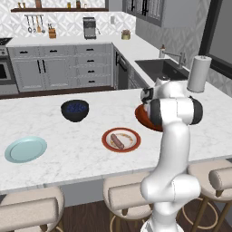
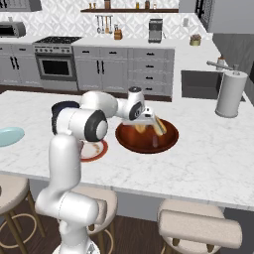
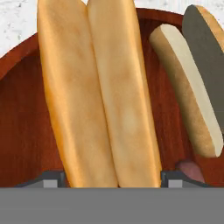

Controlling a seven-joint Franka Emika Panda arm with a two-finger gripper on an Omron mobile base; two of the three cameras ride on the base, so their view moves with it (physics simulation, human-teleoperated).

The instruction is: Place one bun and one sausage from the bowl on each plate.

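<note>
Claw (image 3: 112, 178) clamped across split golden-brown hot dog bun (image 3: 100, 96) lying in wide reddish-brown wooden bowl (image 2: 168, 140) on white marble table (image 1: 68, 158); bun likely light, soft, squashable; grip mid-length, gently.

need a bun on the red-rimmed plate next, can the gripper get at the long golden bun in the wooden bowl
Probably yes: the gripper already straddles the long golden bun in the reddish-brown wooden bowl, a finger tip on each side, nothing between.
</note>
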